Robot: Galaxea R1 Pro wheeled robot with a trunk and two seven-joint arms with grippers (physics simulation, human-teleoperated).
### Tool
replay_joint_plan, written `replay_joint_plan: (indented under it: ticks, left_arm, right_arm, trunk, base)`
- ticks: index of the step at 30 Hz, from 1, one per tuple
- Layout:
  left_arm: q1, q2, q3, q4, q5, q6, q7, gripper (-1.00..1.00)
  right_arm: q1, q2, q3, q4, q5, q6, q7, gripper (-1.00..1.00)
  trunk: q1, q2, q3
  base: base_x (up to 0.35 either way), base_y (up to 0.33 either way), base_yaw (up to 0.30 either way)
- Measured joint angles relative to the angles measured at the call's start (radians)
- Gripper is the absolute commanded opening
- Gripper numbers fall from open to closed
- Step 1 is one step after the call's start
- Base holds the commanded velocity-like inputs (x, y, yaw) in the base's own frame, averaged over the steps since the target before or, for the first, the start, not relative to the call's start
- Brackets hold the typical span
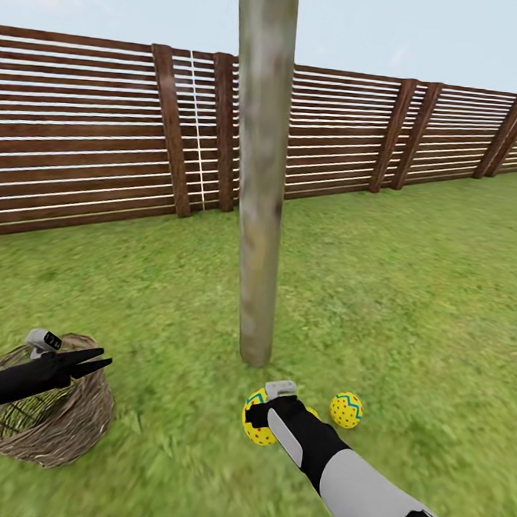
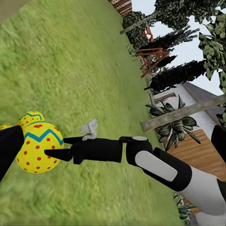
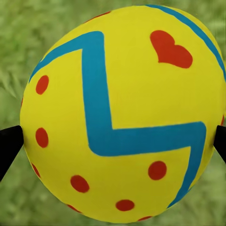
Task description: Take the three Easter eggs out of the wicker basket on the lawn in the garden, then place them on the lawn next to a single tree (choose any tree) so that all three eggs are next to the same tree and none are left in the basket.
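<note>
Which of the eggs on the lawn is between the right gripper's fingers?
The egg nearer the basket sits in the right gripper; the other egg lies free on the grass beside it.

Left arm: we held it out low, left gripper (image 1: 101,362) with fingers wide open, empty.
Right arm: we reached forward and down, right gripper (image 2: 54,146) clamping an egg (image 3: 120,113).

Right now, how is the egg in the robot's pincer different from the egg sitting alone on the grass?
The held egg sits between the right pincer's fingers; the lone egg lies free on the lawn, touched by nothing. The held egg is nearer the robot and partly hidden by the arm; the lone egg shows whole, further right. Both are yellow with red dots and a blue zigzag, near the tree.
</note>
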Motion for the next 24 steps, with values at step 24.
replay_joint_plan:
  ticks: [24]
  left_arm:
    - [0.079,-0.004,0.105,-0.199,0.011,-0.001,0.000,1.00]
  right_arm:
    - [0.000,0.000,0.000,-0.006,-0.001,-0.062,0.000,-1.00]
  trunk:
    - [0.092,-0.168,-0.115]
  base:
    - [0.000,0.000,0.000]
